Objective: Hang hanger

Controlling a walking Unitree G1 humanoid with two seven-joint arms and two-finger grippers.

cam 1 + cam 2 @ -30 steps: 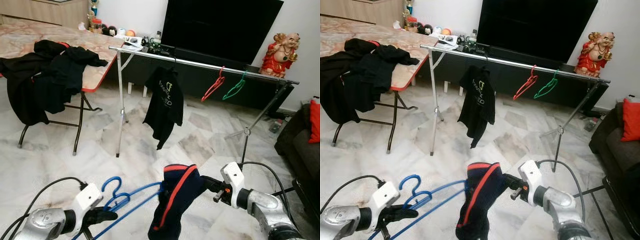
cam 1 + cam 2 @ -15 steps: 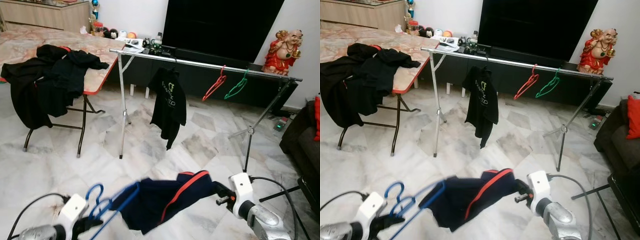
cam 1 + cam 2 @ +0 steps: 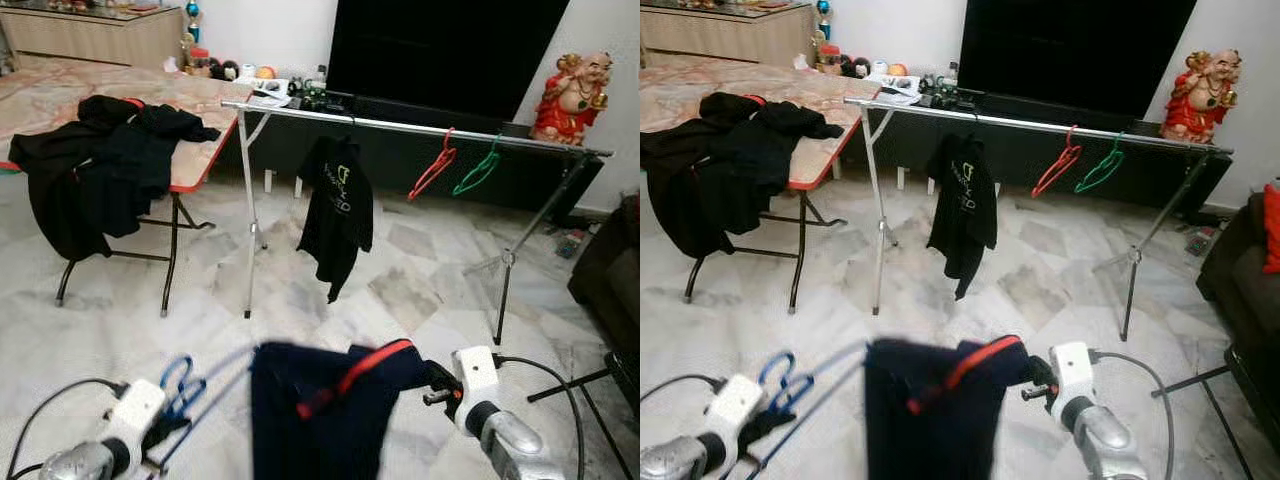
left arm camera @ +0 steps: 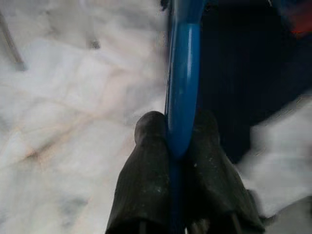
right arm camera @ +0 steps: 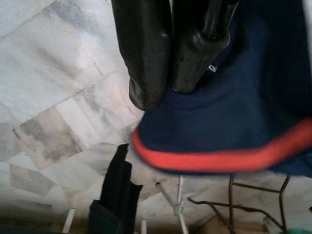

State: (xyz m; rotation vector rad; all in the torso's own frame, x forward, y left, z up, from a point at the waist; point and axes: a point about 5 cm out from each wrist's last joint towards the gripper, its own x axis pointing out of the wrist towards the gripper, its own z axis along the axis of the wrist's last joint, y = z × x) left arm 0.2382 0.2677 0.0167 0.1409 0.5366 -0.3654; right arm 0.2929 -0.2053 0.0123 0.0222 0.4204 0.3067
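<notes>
Carrying item: blue hanger (image 3: 185, 385) with a navy garment (image 3: 320, 420), red-trimmed, draped on it, held low between both arms above the marble floor (image 3: 120, 310).

Left gripper (image 4: 176, 146): fingers closed on the hanger's blue bar, one either side. Hook end stands just above this gripper in the head views.

Right gripper (image 5: 170, 73): fingers pinched together on the garment's navy edge, near the red band.

Destination: clothes rail (image 3: 420, 127), well ahead, in front of the dark television (image 3: 440, 50). Already on it: black shirt (image 3: 338, 205), red hanger (image 3: 432, 168), green hanger (image 3: 476, 170).

Also present: table (image 3: 190, 120) on the robot's left, heaped with black clothes (image 3: 100, 170); red figurine (image 3: 568, 88).

Handling notes, judged: approach the bare stretch of rail between black shirt and red hanger. Keep the left grip firm so the hook stays upright. Raise the hook above the rail before lowering it over. Right side should only steady the cloth; pulling may drag it off the hanger.
</notes>
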